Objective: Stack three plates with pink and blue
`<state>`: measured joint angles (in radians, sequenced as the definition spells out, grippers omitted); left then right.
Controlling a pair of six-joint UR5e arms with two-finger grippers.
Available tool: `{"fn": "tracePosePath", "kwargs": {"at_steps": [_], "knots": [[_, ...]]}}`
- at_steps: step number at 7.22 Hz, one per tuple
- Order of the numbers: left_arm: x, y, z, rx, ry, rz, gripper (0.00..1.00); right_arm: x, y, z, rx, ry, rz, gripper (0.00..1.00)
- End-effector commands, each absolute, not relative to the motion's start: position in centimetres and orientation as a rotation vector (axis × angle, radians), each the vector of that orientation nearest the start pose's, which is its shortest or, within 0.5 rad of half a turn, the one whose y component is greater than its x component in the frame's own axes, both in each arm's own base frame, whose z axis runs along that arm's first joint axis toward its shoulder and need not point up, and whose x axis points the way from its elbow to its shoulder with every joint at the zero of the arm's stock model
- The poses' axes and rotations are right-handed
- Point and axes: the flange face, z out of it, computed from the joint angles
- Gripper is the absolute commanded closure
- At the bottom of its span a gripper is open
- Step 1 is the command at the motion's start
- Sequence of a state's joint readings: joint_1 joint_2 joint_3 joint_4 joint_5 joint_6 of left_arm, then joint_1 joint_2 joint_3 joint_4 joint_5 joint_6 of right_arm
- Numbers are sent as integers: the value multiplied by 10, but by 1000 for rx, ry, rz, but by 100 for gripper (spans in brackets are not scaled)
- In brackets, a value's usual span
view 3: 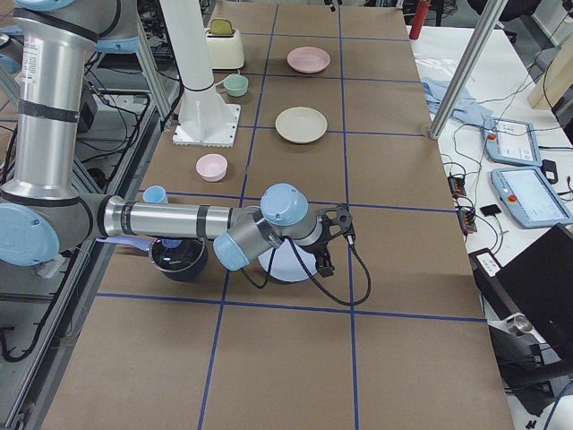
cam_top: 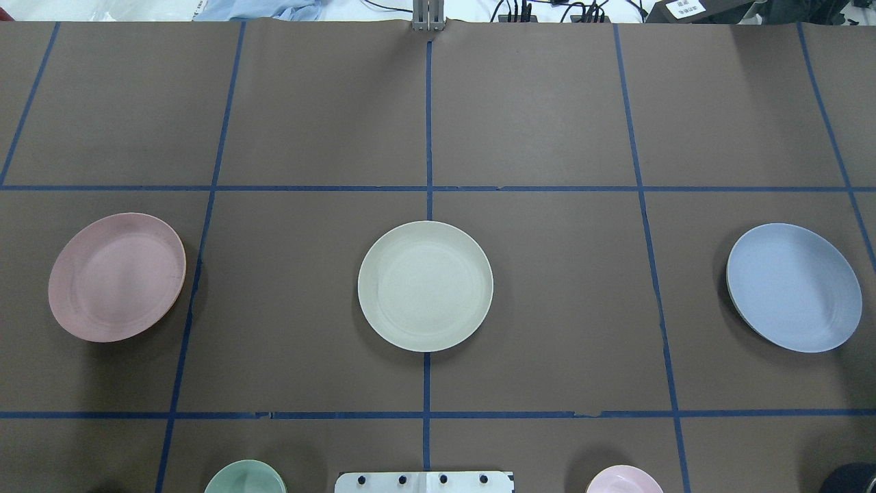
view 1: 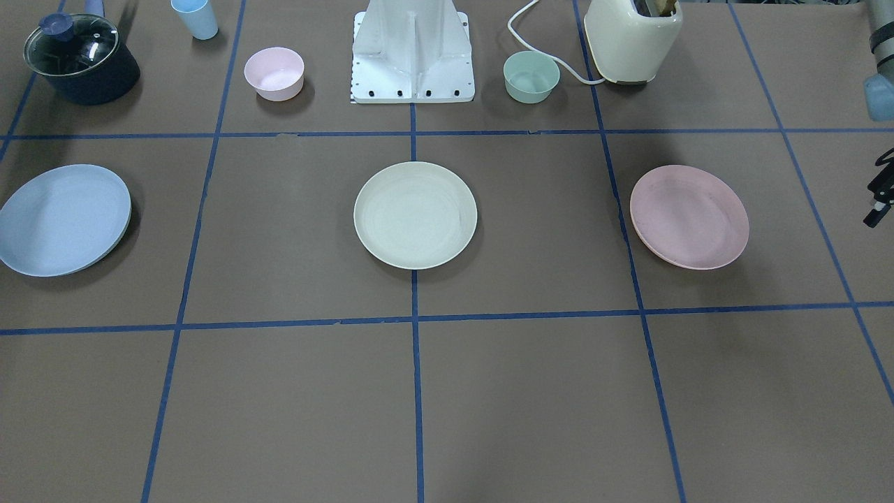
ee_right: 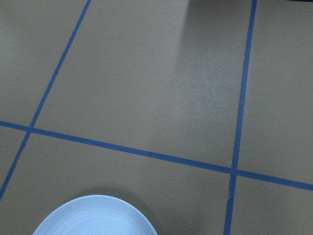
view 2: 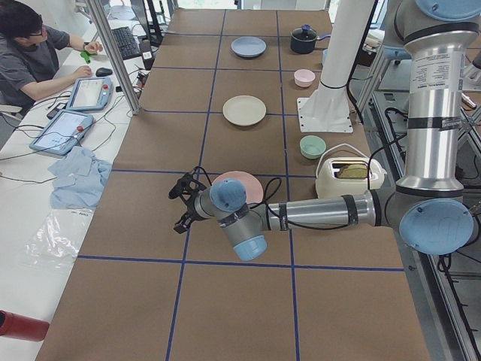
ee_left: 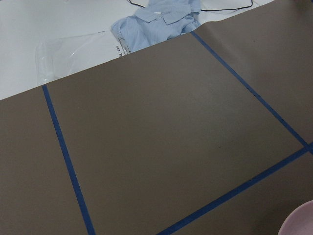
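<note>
Left pincer (view 2: 179,207), right pincer (view 3: 336,240): grip cannot tell | pink plate (cam_top: 116,276), blue plate (cam_top: 794,287) apart

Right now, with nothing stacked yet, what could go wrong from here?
1. The pink plate, cream plate and blue plate lie flat and apart. A rim pinch may slip or shove a plate instead of lifting it.
2. The left gripper and right gripper each sit by an end plate. If both carry to the centre together, the arms could meet.
3. The right forearm runs higher than the pot. A low swing might clip it.
</note>
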<state>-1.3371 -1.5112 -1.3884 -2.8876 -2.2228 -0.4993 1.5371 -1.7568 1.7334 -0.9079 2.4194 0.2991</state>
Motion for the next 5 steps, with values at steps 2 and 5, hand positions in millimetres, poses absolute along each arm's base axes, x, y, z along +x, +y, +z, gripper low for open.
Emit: {"fn": "tracePosePath", "kwargs": {"at_steps": [2,5], "knots": [[131,-449,643,630,1023,-29,4,44,-433,584,451,-908,-29,0],[163,-408,661,516,1079,-45,26,44,-428,589,441,-907,-24,0]]}}
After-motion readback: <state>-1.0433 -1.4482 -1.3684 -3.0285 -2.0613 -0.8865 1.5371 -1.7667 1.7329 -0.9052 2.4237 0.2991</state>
